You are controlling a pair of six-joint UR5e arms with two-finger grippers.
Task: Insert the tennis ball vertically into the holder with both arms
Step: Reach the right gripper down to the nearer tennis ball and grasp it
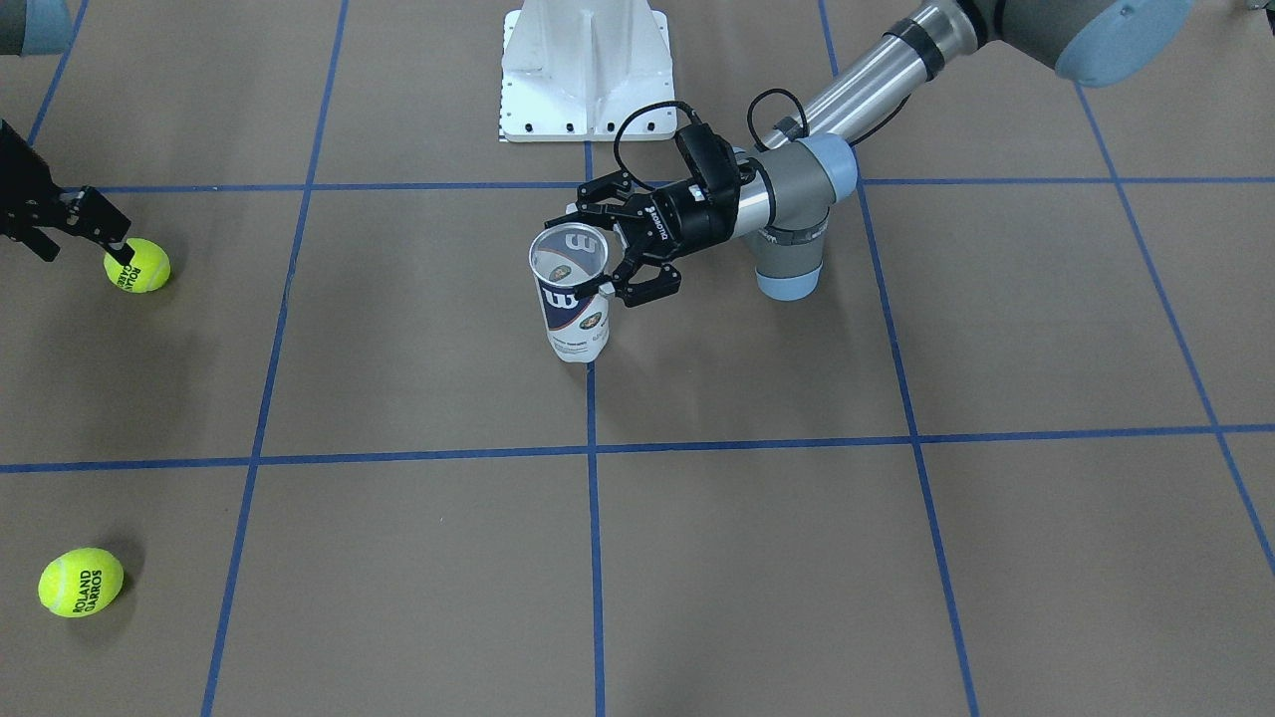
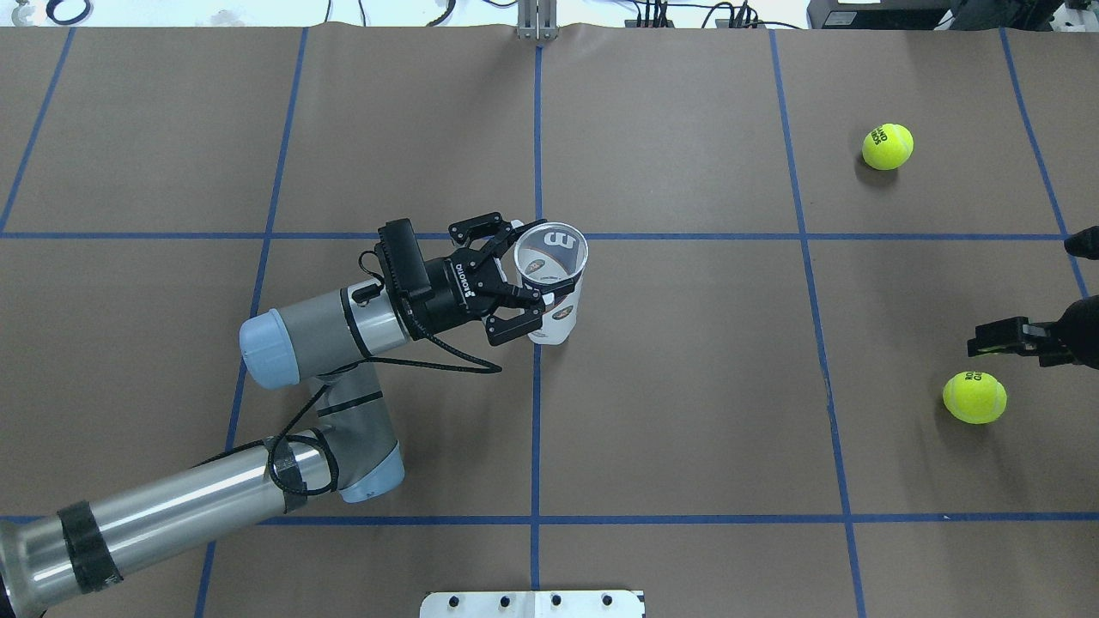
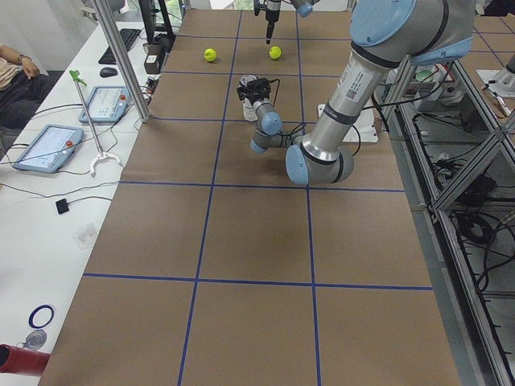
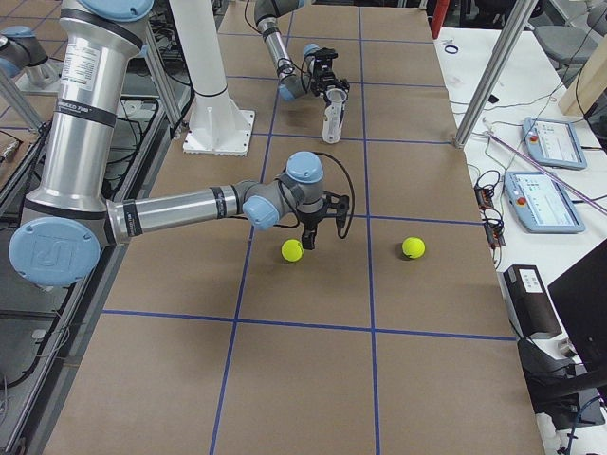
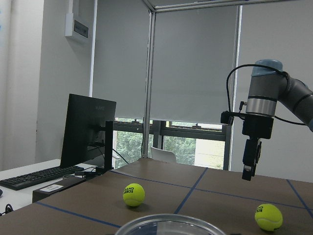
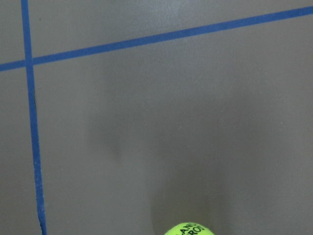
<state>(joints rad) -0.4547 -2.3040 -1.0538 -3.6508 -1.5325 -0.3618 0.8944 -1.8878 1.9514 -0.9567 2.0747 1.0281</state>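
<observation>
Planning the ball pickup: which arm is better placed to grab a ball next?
Right. The right gripper hangs open close by a tennis ball, while the left gripper is clamped on the upright holder.

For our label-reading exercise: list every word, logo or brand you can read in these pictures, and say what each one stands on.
"ROLAND GARROS": in the front-facing view, on the lower tennis ball and the upper tennis ball.
"W": on the holder, on its navy label.
"ROBOTIQ": on the body of the left claw.
The holder's fine print and the monitor badge are too small to read.

grey blinds (image 5: 193, 63) half cover the windows (image 5: 190, 147); a black monitor (image 5: 88, 129) sits on a desk (image 5: 14, 174).
</observation>
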